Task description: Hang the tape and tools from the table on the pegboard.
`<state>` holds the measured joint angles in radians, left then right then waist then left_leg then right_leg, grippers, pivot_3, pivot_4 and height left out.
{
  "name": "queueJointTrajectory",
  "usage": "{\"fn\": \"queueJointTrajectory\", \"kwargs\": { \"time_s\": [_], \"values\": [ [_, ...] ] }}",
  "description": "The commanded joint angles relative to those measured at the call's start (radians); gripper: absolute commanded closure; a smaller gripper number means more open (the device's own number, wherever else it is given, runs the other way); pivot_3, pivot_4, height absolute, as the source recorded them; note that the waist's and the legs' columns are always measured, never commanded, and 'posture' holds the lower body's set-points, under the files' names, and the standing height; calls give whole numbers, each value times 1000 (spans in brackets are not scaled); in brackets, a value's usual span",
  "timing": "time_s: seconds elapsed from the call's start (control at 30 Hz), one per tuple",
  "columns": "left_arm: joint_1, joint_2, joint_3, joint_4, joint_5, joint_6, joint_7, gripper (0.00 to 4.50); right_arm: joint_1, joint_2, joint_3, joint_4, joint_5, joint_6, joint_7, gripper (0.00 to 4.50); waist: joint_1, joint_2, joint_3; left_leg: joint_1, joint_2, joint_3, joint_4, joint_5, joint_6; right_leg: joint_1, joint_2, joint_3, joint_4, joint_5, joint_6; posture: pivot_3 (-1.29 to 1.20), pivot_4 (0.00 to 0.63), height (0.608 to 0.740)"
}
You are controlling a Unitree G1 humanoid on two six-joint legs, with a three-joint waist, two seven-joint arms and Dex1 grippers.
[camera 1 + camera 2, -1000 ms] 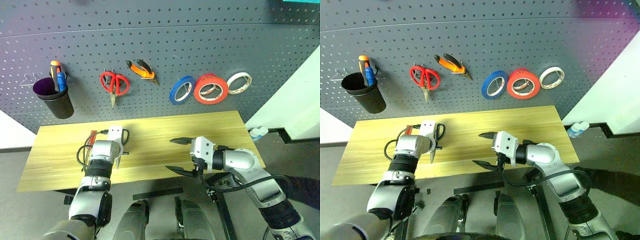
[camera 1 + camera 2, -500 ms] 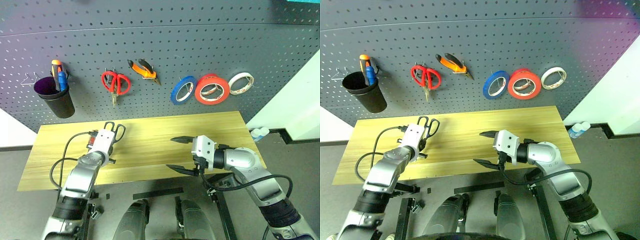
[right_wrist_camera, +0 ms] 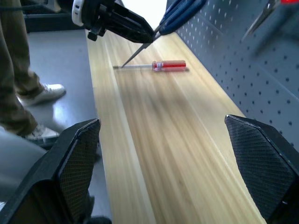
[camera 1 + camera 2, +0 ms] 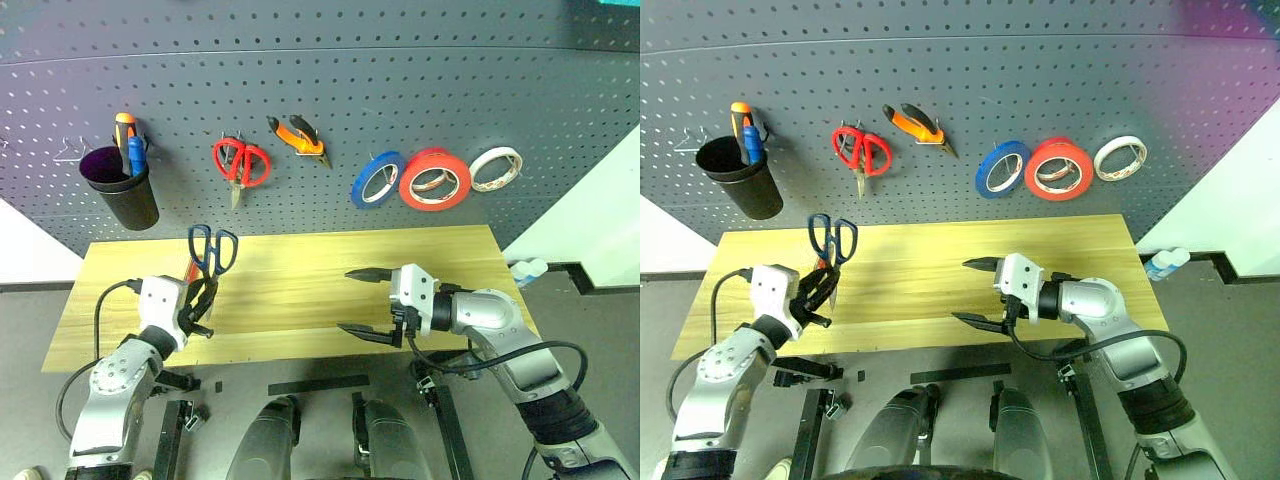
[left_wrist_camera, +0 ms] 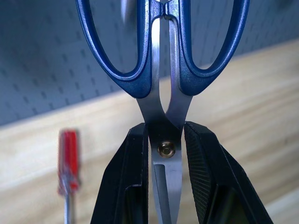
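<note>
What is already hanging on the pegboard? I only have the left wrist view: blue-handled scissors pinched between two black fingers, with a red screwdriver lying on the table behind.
Observer: The orange-red tape hangs on the pegboard, between a blue roll and a pale roll.
Operator: And the pliers?
Observer: The orange-and-black pliers hang there too, next to red-handled scissors.
Operator: Is the right hand busy?
Observer: No, the right hand is open and empty above the table.
</note>
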<state>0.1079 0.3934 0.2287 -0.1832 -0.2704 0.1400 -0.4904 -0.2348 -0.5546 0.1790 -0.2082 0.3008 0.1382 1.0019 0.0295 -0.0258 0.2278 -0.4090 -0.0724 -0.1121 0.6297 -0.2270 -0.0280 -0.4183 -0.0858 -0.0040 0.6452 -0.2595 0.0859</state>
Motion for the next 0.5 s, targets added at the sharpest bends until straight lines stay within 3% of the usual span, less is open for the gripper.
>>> {"fn": "queueJointTrajectory", "kwargs": {
  "time_s": [0.03, 0.2, 0.5],
  "values": [
    [-9, 6, 19, -43, -28, -61, -28, 3672, -5, 22, -82, -39, 130, 7, 22, 0, 8, 0, 0, 0, 0, 0, 0, 0, 0, 0, 0, 0, 0, 0, 0, 54, 162, 740],
    [-39, 6, 20, -49, -39, -67, -24, 3672, -32, 61, -202, -121, 326, 89, -24, 0, 11, 0, 0, 0, 0, 0, 0, 0, 0, 0, 1, 0, 0, 0, 0, 51, 154, 740],
    [-158, -3, 38, -61, -121, -26, -6, 3672, -17, 38, -203, -134, 289, 84, -32, 0, 10, 0, -1, 0, 0, 0, 1, 0, 0, 0, 3, 0, 1, 0, 0, 39, 145, 740]
  ]
}}
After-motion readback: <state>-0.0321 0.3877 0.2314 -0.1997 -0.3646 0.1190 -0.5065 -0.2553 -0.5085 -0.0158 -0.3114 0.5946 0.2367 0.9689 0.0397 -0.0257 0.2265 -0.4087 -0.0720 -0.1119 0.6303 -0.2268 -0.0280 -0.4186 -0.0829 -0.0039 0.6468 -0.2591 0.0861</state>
